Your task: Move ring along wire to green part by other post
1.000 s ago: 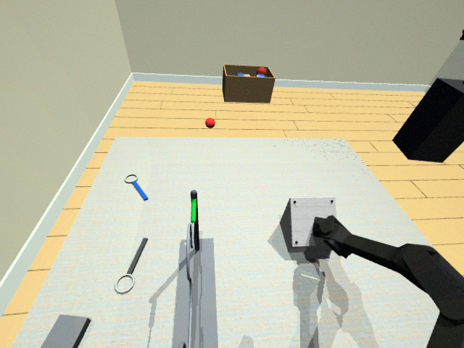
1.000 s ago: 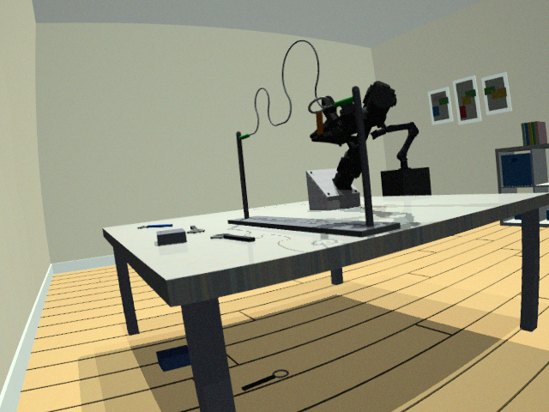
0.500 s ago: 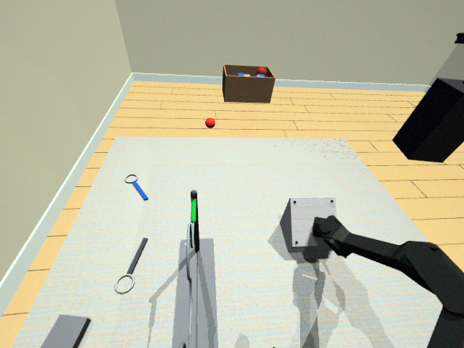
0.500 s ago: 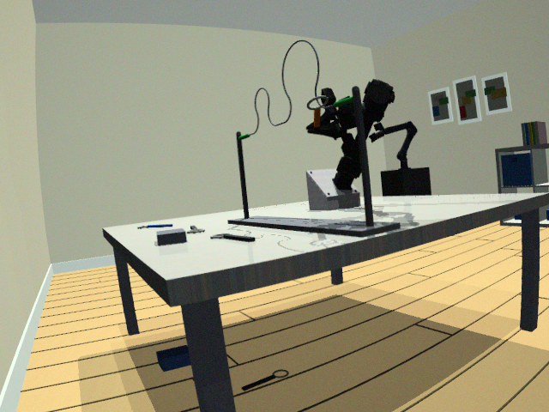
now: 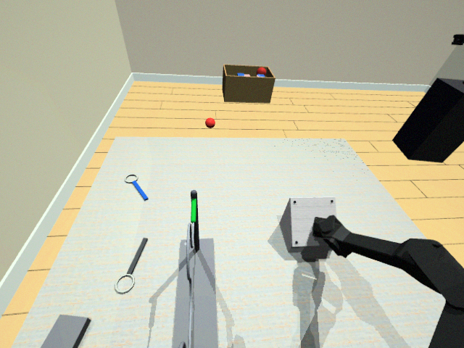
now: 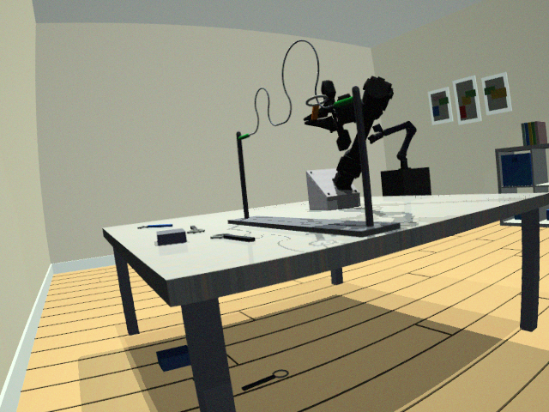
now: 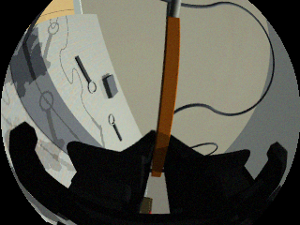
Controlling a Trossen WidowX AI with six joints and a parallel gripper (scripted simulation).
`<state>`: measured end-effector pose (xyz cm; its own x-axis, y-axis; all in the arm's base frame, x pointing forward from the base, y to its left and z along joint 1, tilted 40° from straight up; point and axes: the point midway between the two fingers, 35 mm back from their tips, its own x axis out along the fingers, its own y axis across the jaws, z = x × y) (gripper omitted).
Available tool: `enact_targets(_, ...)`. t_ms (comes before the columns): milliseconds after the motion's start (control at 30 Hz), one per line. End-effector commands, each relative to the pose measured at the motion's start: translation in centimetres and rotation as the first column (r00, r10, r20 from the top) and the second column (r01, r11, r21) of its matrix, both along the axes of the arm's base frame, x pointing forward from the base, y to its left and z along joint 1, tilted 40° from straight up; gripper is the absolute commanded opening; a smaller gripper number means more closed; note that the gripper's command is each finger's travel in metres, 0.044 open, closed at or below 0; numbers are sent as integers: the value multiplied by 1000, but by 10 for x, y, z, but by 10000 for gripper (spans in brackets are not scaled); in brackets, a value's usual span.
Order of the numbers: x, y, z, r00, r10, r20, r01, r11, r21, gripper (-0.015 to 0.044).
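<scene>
Pincer [image 6: 311, 120] [image 7: 157, 134]: clamped on the orange handle [image 6: 315, 112] [image 7: 170, 80].
Ring [image 6: 316, 97]: just beyond the green part [image 6: 344, 102] near the closer post [image 6: 362, 154], above the baseboard [image 6: 310, 225].
Far post [image 6: 242, 175]: well apart from the ring.
Wrist view: handle's length; its pinched end is hidden from above.

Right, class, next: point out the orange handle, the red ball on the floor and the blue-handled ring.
Orange handle [image 6: 315, 112] [image 7: 169, 80]: exterior and wrist views, mid-handle.
Red ball [image 5: 210, 122]: top view, its centre.
Blue-handled ring [image 5: 140, 190] [image 6: 159, 226]: top and exterior views, on its handle.
</scene>
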<state>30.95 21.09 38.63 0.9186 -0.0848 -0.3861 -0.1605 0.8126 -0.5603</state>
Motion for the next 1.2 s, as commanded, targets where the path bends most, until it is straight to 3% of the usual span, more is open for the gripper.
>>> enact_targets(0,1,-9,7,1000,-9,17,9,999,-37,-150)
enact_targets(1167,7,-42,43,997,6,77,22,931,-364,-150)
